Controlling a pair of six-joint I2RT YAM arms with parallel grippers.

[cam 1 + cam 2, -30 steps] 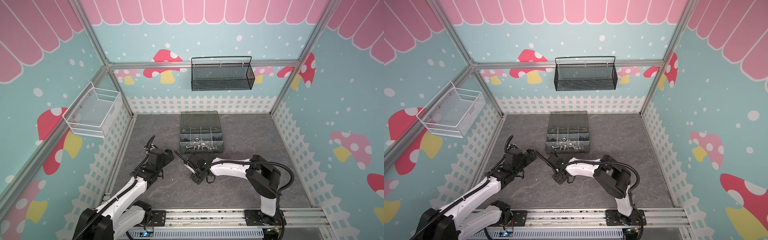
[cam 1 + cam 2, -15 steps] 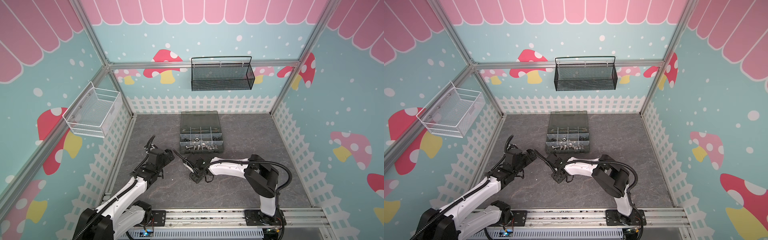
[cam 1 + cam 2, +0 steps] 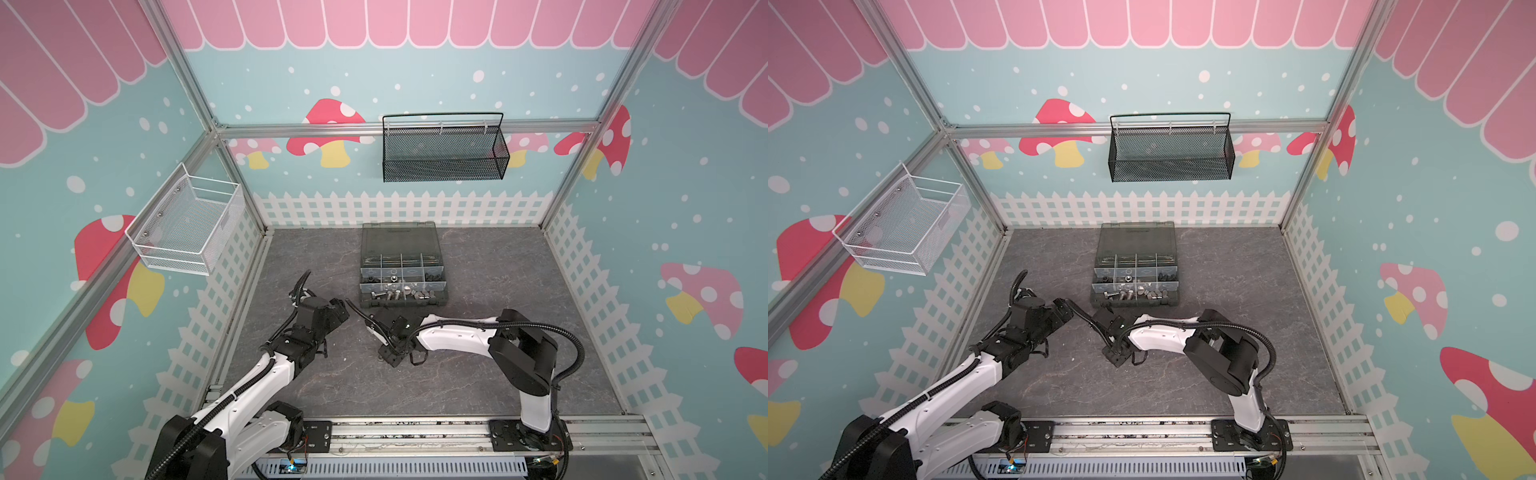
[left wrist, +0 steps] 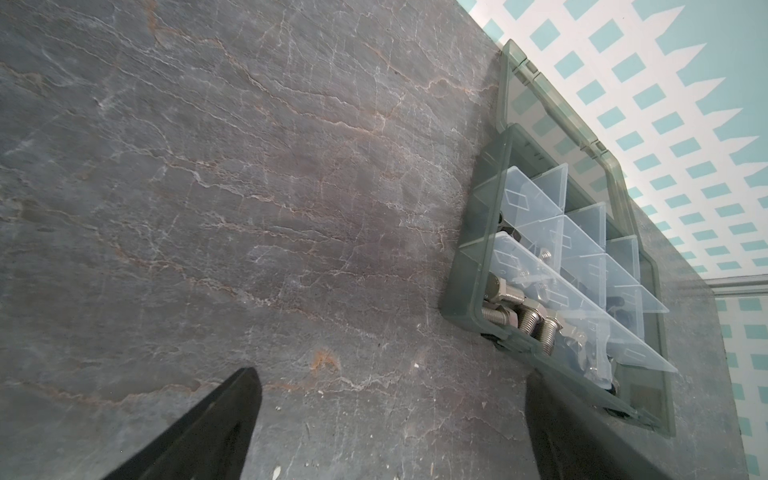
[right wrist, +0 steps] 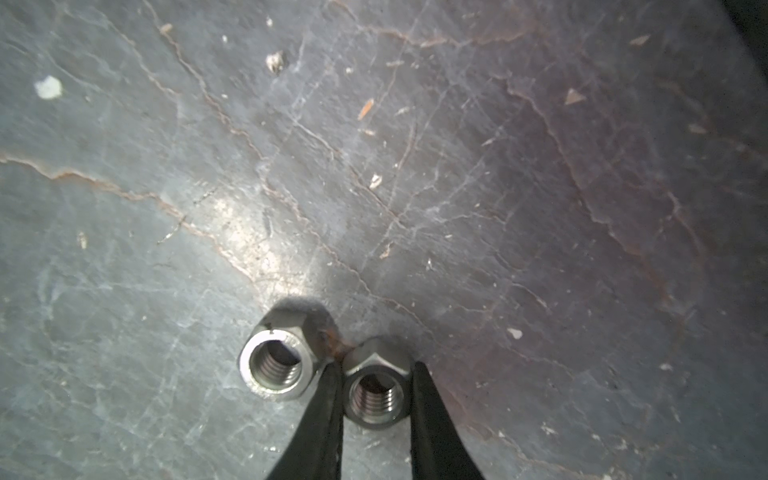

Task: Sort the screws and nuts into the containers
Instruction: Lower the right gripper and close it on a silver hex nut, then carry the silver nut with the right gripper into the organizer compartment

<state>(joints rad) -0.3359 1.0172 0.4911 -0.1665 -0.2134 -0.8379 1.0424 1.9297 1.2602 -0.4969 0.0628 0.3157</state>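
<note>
nuts (image 5: 276,368) are what's left here: two silver hex ones sit side by side on the grey table (image 5: 498,166), on the near side of the organiser case (image 3: 403,304), roughly mid-table. the right gripper (image 5: 375,368) has its fingers (image 5: 320,424) closed in on the flats of the pinched nut (image 5: 376,399), with one finger wedged into the gap beside the spare nut (image 5: 266,376). looks like a grip to me, but the nut rests on the table, not lifted yet. the left gripper (image 4: 392,374) hangs over bare table just off the case's near left corner. its fingers are spread wide with nothing between them.

progress-wise i'd say it's close to done. the lid (image 3: 399,239) lies open toward the far wall. the near row of containers (image 3: 403,286) already holds a bunch of silver screws (image 4: 519,316) on the left, plus dark bits further right that are too small to call. i can't spot other loose hardware in both top views. so what's left, by my read: carry this nut to a nut compartment, then get the spare one.
</note>
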